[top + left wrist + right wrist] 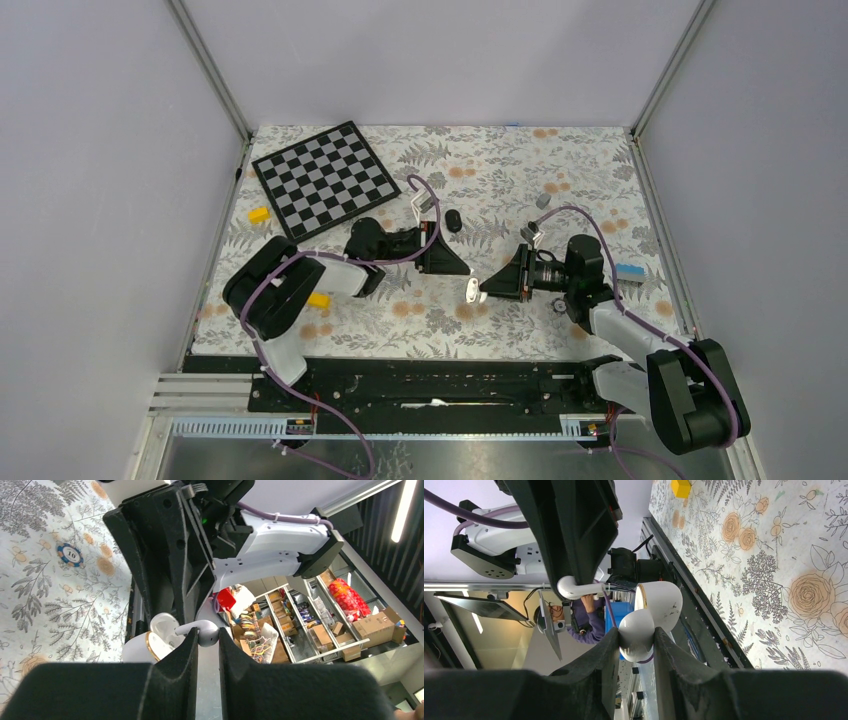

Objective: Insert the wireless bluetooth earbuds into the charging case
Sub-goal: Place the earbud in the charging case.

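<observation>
Centre frame: my right gripper (635,642) clamps the open case (659,600). My left gripper (207,642) pinches a white earbud (205,632) beside it, not yet seated.

Plain pale lilac-grey wall panels (100,200) enclosed the table on three sides, joined by slim silver aluminium corner posts (212,75). The tabletop wore a white cloth printed with grey ferns and orange roses (500,160). Beyond the enclosure, metal wire shelving stacked with boxes and packets (325,630) stood under a bright ceiling strip light (402,510).
</observation>
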You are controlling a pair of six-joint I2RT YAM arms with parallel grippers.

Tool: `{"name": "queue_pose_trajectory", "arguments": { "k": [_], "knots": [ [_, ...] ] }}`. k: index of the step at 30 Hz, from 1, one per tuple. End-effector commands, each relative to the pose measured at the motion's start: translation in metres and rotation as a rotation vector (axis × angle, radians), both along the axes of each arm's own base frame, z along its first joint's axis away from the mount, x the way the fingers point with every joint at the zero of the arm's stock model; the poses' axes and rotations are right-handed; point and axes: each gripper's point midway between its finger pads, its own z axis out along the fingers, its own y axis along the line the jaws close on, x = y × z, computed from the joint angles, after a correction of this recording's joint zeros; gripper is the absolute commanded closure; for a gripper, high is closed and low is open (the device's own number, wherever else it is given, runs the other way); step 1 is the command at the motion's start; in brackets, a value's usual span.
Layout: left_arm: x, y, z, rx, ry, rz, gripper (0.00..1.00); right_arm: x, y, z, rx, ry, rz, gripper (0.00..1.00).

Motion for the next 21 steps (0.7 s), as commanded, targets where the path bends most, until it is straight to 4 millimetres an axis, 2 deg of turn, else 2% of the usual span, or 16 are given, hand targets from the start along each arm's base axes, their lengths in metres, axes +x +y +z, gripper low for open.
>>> {"name": "queue_pose_trajectory", "arguments": {
  "k": [1,12,21],
  "knots": [
    [-0.008,-0.003,0.003,0.002,-0.103,-0.006,1.00,0.014,0.002,0.020,0.016,-0.049,-0.023,1.00],
    [-0.008,-0.007,-0.003,0.036,-0.113,-0.006,1.00,0.017,0.003,0.025,0.023,-0.049,-0.020,1.00],
    [0.001,-0.010,-0.007,0.077,-0.145,0.041,1.00,0.012,0.002,0.025,0.027,-0.050,-0.013,1.00]
  ]
}}
